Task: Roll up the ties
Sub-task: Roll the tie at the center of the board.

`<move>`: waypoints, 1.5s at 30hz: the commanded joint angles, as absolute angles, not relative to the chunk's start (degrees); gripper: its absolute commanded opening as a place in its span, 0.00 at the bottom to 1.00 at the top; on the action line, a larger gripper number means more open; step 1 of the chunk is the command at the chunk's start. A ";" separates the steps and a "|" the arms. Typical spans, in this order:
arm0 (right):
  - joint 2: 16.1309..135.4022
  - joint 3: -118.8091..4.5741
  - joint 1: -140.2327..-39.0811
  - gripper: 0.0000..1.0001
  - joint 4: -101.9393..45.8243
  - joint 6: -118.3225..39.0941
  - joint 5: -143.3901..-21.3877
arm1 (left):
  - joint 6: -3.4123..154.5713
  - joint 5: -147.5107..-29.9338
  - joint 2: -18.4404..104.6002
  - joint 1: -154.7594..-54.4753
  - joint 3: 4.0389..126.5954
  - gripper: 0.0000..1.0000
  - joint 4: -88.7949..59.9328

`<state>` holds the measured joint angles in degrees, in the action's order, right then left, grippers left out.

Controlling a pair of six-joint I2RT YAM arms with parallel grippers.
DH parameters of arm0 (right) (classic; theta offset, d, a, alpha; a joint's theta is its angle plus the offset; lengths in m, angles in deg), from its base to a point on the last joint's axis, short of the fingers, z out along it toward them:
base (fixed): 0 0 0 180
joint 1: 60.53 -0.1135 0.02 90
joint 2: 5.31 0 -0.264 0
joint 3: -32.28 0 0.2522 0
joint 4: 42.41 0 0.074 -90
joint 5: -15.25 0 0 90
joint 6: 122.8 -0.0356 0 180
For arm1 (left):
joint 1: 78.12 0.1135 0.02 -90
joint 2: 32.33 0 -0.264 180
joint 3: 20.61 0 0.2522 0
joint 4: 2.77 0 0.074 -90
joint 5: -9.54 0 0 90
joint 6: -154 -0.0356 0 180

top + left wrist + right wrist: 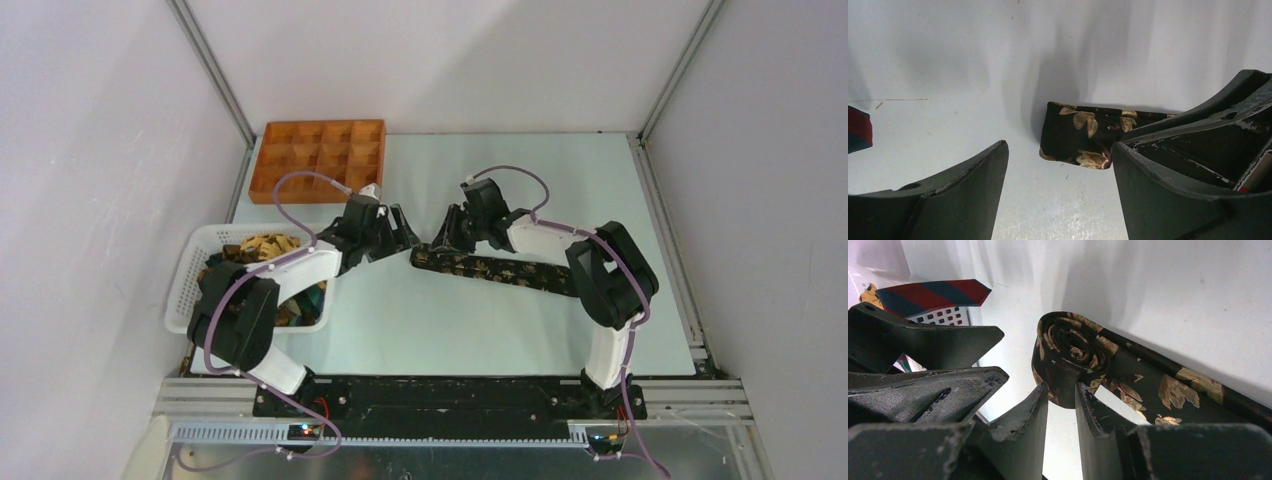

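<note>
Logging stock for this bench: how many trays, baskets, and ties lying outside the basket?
Orange tray: 1
White basket: 1
Tie outside the basket: 1
Total: 3
Heaped ties inside the basket: not countable.

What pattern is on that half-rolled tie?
The tie is black with gold leaves; right wrist view.

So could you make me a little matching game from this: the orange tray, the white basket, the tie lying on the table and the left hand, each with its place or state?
1. orange tray
2. white basket
3. tie on the table
4. left hand

a. fingers wide apart
b. one end rolled up
c. far left corner of the table
d. has other ties heaped in it

Pairs: 1-c, 2-d, 3-b, 4-a
</note>
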<state>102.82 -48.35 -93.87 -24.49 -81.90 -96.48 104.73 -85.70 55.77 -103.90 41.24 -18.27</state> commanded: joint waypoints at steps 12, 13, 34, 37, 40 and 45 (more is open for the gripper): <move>104.54 -50.31 -96.15 0.28 -17.29 -77.68 -86.91 | 105.42 -86.87 57.87 -104.58 40.44 0.81 -15.01; 104.66 -50.30 -96.27 0.28 -17.17 -77.57 -86.40 | 105.58 -87.23 57.99 -104.66 40.44 0.81 -14.76; 104.84 -50.29 -96.13 0.26 -14.73 -76.62 -83.67 | 105.21 -90.13 63.74 -107.13 39.98 0.79 -8.63; 104.81 -50.29 -95.97 0.26 -14.49 -76.51 -83.16 | 105.22 -90.58 64.52 -107.12 40.12 0.73 -8.07; 104.92 -50.27 -95.91 0.26 -14.12 -76.40 -82.94 | 105.18 -91.44 65.25 -107.12 40.32 0.66 -7.11; 104.90 -50.23 -95.80 0.26 -13.93 -76.39 -82.89 | 104.65 -92.41 65.66 -107.19 40.55 0.64 -6.17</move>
<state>104.20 -49.36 -96.04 -16.51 -77.95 -86.30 105.12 -91.18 65.19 -106.94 40.11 -8.55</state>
